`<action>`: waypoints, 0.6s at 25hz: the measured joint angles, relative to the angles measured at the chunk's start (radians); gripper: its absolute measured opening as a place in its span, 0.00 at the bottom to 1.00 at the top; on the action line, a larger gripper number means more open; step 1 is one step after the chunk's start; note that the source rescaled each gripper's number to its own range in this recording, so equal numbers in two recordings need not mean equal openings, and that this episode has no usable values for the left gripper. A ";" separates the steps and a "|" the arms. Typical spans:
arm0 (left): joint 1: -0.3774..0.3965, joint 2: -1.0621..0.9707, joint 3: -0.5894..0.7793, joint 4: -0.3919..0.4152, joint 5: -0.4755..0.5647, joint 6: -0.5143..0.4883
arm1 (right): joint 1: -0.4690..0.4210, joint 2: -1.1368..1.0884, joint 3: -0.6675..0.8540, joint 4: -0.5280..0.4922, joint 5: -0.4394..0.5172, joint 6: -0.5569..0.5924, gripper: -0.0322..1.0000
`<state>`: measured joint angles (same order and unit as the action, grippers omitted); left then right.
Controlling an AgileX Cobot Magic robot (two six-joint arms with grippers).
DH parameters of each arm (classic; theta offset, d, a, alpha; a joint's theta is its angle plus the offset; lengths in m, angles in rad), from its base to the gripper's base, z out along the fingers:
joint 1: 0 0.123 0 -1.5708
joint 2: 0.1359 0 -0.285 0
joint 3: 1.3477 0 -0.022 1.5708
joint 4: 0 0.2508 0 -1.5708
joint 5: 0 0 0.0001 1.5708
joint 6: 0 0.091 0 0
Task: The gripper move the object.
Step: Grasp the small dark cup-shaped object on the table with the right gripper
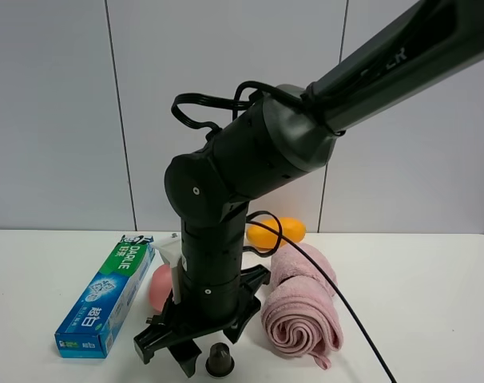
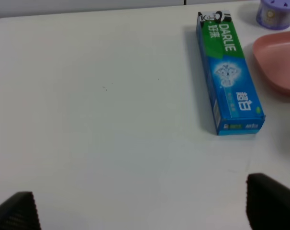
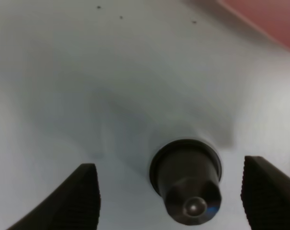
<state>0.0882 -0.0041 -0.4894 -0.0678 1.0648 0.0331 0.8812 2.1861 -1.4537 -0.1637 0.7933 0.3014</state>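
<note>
There was 1 ea.: capsule [image 1: 220,360], toothpaste box [image 1: 106,298], pink towel roll [image 1: 300,307], pink dish [image 2: 279,62], purple container [image 2: 277,13], yellow-orange obj. [image 1: 278,232]. Grippers were 2: left gripper [image 2: 140,206], right gripper [image 3: 178,194].

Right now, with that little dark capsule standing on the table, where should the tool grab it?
Across the tapered body just above the flared rim, coming straight down: the capsule stands rim-down, dome up, between the open fingers of the right tool.
</note>
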 joint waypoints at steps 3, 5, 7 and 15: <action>0.000 0.000 0.000 0.000 0.000 0.000 | 0.000 0.000 0.000 -0.008 0.000 0.000 0.59; 0.000 0.000 0.000 0.000 0.000 0.000 | 0.000 0.000 0.000 -0.008 0.000 0.000 0.59; 0.000 0.000 0.000 0.000 0.000 0.000 | 0.000 0.000 0.000 -0.009 0.001 0.000 0.58; 0.000 0.000 0.000 0.000 0.000 0.000 | -0.006 0.026 0.000 -0.010 0.029 0.000 0.58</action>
<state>0.0882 -0.0041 -0.4894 -0.0678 1.0648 0.0331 0.8750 2.2120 -1.4537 -0.1737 0.8219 0.3014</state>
